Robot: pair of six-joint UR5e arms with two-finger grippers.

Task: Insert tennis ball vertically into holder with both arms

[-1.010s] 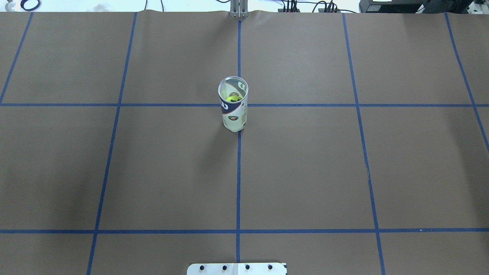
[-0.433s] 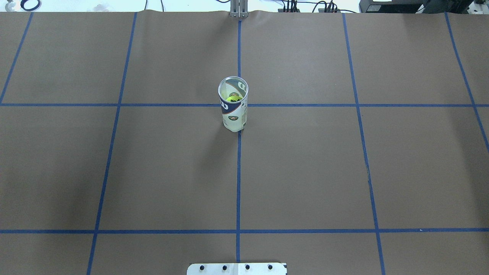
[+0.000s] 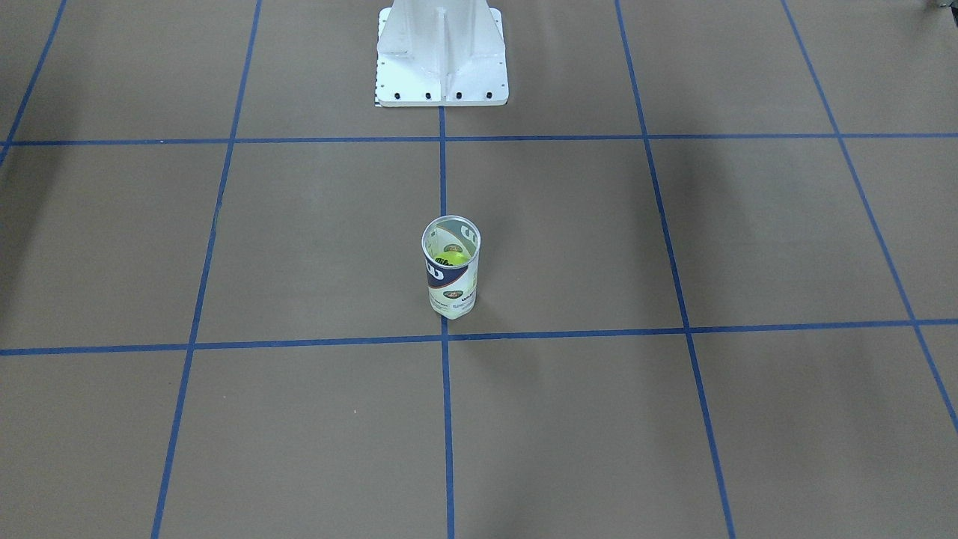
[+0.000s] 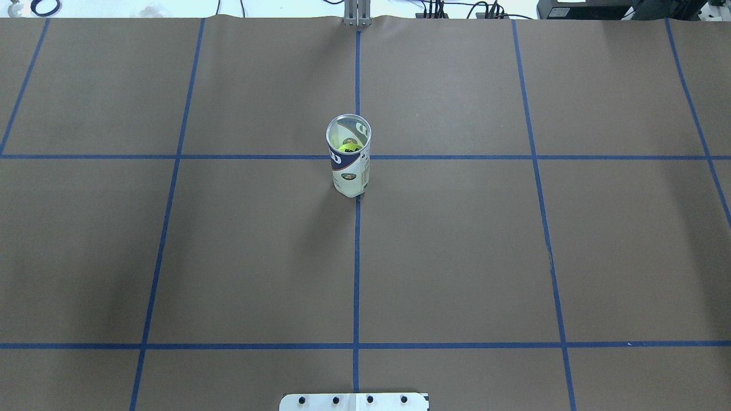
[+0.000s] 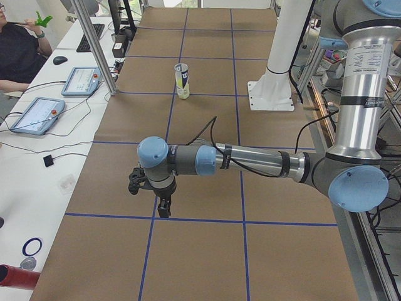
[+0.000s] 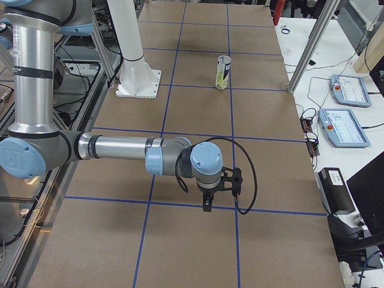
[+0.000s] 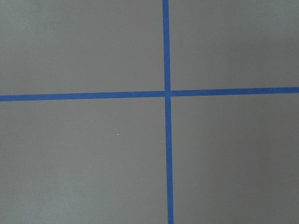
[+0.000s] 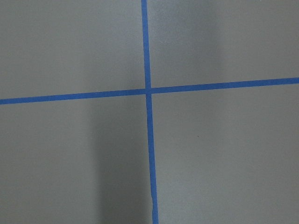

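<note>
The holder stands upright and open-topped at the table's centre, on the crossing of two blue tape lines. It also shows in the front view and both side views. A yellow-green tennis ball sits inside it, also seen in the front view. My left gripper hangs over the table's left end, far from the holder. My right gripper hangs over the right end. I cannot tell whether either is open or shut. Both wrist views show only brown paper and blue tape.
The white pedestal stands at the table's robot side, behind the holder. Metal posts stand at the far edge. Tablets and cables lie on the side benches. An operator sits at the bench.
</note>
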